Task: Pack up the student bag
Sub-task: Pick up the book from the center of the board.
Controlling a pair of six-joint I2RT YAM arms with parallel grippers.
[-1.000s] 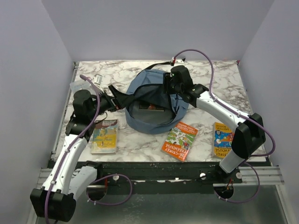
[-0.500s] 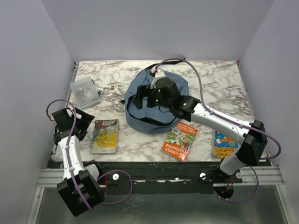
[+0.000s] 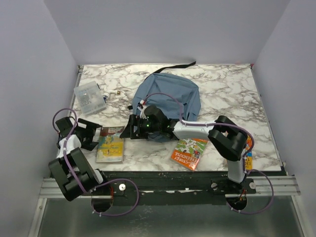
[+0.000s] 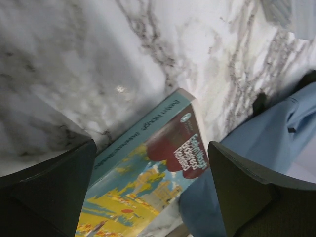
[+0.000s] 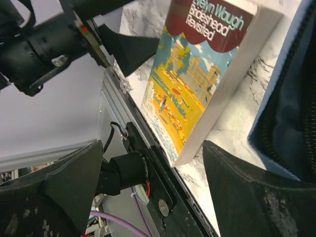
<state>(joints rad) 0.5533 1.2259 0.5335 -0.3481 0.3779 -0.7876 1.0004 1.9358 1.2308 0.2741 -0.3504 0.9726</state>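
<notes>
The blue backpack is lying flat around the middle of the table, reaching toward the far edge. A black strap is trailing from its top along that edge. Whether its zip is open cannot be told.

Nothing is being gripped. The right gripper is being held low just in front of the backpack's near-left side. Its fingers are being held wide apart with nothing between them. Through the gap a yellow paperback is being framed, lying flat near the front edge, toward the left.

The left gripper is being held by that book's far-left corner. It is likewise spread wide and empty. The book's top corner and a fold of blue fabric are being shown between its fingers.

An orange book is lying at the front edge just right of centre. A third book is being mostly hidden behind the right arm near the front-right corner. A clear plastic box is sitting near the left edge. A small white object is lying just beside it, between box and backpack.
</notes>
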